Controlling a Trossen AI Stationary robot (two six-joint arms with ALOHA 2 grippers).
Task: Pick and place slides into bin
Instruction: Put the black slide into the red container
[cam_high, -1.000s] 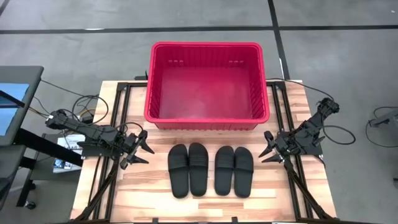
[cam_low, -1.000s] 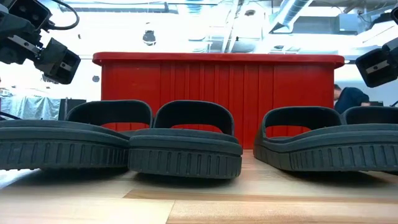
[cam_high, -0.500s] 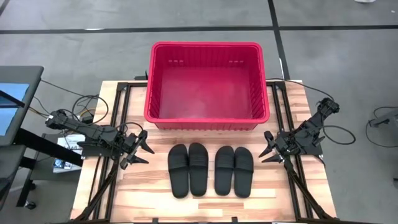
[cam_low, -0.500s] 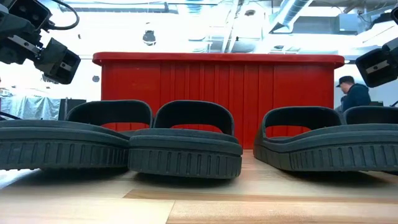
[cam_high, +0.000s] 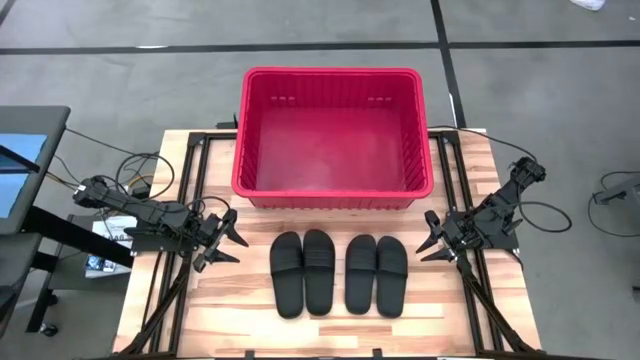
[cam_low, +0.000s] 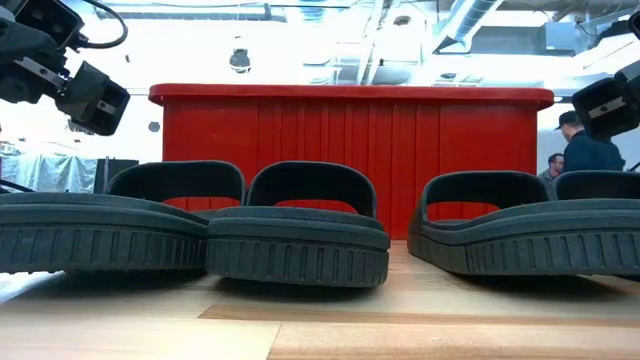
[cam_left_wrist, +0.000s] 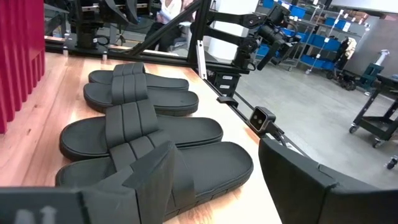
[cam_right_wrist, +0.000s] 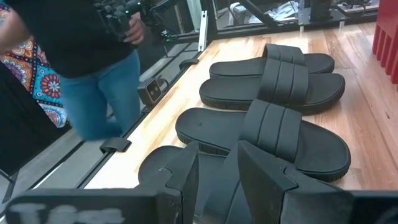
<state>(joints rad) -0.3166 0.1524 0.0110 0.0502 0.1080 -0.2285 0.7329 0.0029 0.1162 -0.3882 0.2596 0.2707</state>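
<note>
Your wooden counter (cam_high: 330, 330) sits on grey floor. From above, nothing on it has moved in the last second: four black slides (cam_high: 340, 272) lie in a row just before the empty red bin (cam_high: 334, 190), so no pick has begun. The left hand (cam_high: 228, 240) and right hand (cam_high: 432, 238) flank them, fingers apart. At counter height, only a person (cam_low: 585, 150) behind has shifted.

Illumination is bright and even in the high view, with soft, short shadows. The low view faces strong backlight: the room behind is washed out. Nearest slides (cam_low: 290, 235) are slightly soft. Wrist views blur their own fingers (cam_right_wrist: 267, 180).
</note>
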